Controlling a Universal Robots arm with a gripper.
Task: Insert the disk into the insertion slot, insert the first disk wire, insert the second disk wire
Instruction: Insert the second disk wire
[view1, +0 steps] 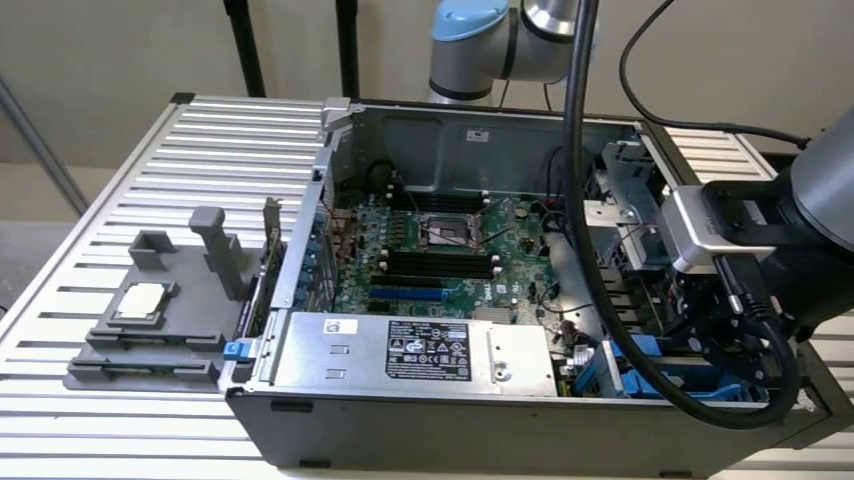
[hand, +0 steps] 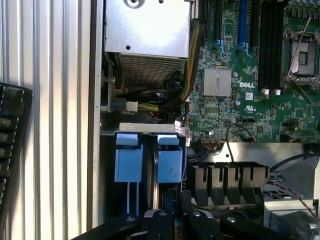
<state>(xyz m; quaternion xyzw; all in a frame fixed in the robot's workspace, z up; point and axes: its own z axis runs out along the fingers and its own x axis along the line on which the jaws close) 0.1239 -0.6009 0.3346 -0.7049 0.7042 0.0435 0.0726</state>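
I see an open computer case (view1: 400, 130) lying on a slatted metal bench (view1: 120, 200). Inside it sit a green motherboard (view1: 441, 250), a silver box with a black label (view1: 414, 352) along the near wall, and, in the corner at the exterior view's right, the drive cage (view1: 654, 365) with bright blue tabs. In the wrist view, two blue tabs (hand: 168, 159) stand side by side in the cage (hand: 150, 131), with a thin silver-grey edge between them that may be the disk; I cannot confirm it. Bundled wires (hand: 172, 97) run beneath the silver box (hand: 147, 30). The claw (hand: 177, 212) hangs just over the cage, its black fingers (hand: 162, 215) drawn close together beside that narrow edge; whether they grip it I cannot tell. On the bench at the exterior view's left rests a grey fixture (view1: 160, 320).
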